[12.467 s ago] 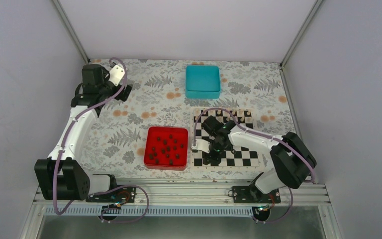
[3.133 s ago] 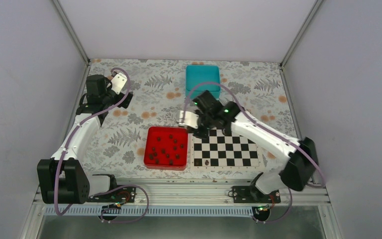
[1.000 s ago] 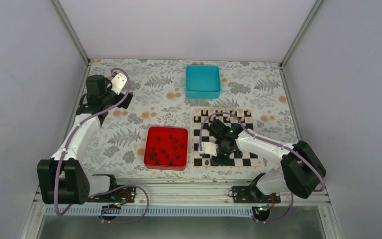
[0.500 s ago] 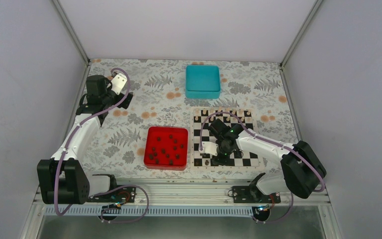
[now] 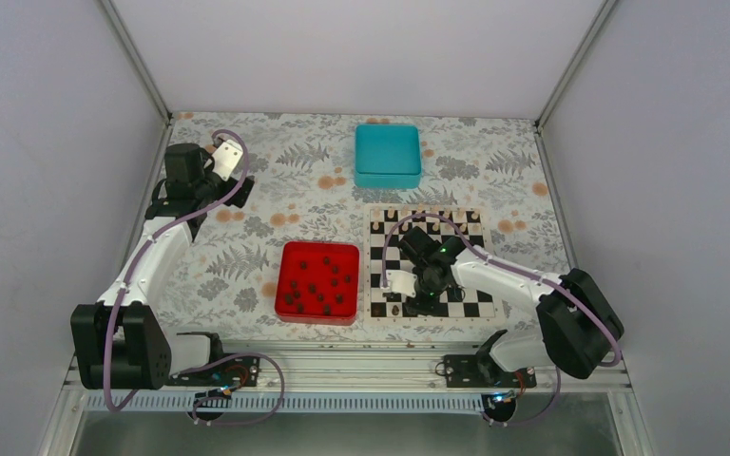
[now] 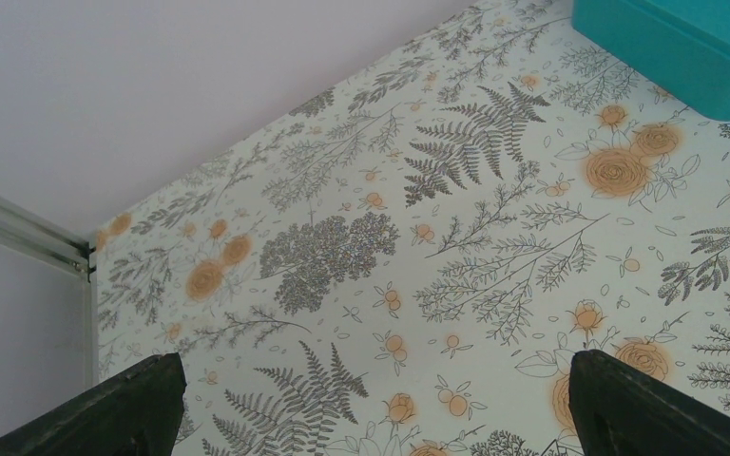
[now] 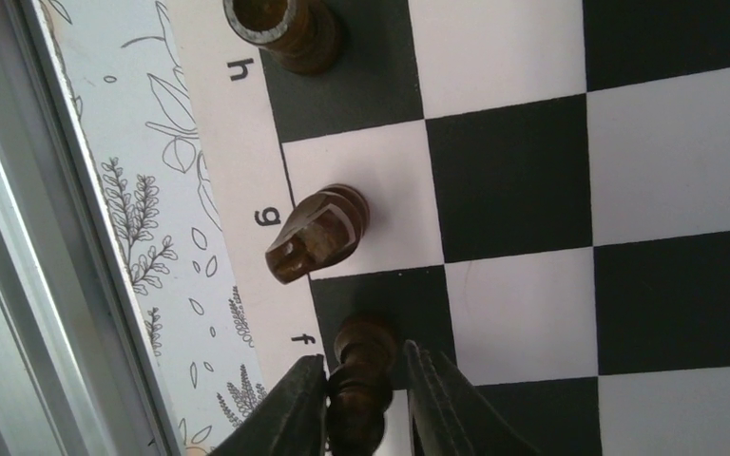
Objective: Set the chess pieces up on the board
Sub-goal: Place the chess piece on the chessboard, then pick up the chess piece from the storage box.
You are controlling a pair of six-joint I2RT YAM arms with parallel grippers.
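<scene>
Pale walls (image 5: pixel 342 57) enclose a table under a fern-and-flower printed cloth (image 5: pixel 285 185). The left arm (image 5: pixel 147 256) stretches toward the far left corner. Its left gripper (image 6: pixel 375 408) is spread wide above bare cloth and holds nothing. The right arm (image 5: pixel 504 275) bends low across the black-and-white checkered chessboard (image 5: pixel 461 233), wrist turned down near its near left corner. The right gripper (image 7: pixel 363 404) has its fingers (image 7: pixel 290 413) narrowly apart, flanking an upright dark brown turned piece (image 7: pixel 363 356) on the f square; whether they pinch it I cannot tell. A dark knight (image 7: pixel 318 233) stands on g and a dark rook (image 7: pixel 285 28) on h. More dark brown chess pieces (image 5: pixel 312 287) lie in the red square tray (image 5: pixel 318 247) left of the board.
</scene>
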